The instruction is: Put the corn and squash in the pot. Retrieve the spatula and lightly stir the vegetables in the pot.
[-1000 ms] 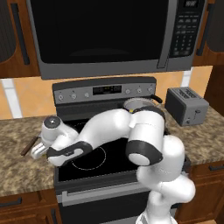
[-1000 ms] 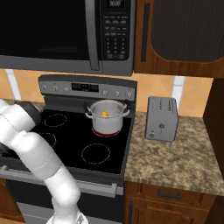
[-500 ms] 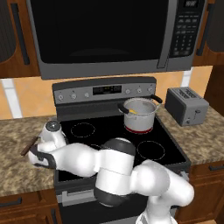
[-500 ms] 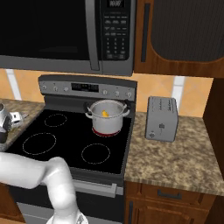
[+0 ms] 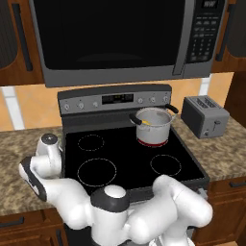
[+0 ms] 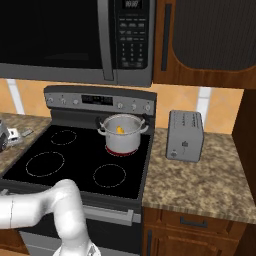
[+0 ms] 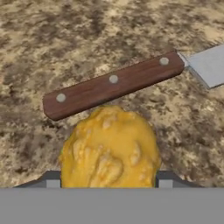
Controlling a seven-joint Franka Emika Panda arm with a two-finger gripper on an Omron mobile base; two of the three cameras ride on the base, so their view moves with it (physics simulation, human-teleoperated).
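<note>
place: home kitchen | cues: black stove (image 5: 129,158), microwave (image 5: 120,38) above, toaster (image 6: 185,136), granite counter (image 6: 200,180), wood cabinets (image 6: 210,40)

Illumination is even and diffuse in all three rendered views, with no identifiable single source. The base views are moderately bright; the microwave (image 5: 127,41) door reads near black with faint soft reflections, and the cooktop (image 5: 127,156) surface is dark without strong glare. The pot (image 6: 122,133) shows a mild sheen on its steel wall. The hand view is soft, coarse and low in detail: just ahead of the hand, the squash (image 7: 109,151) casts a faint shadow on the granite counter (image 7: 65,39). No edge distortion noted.
</note>
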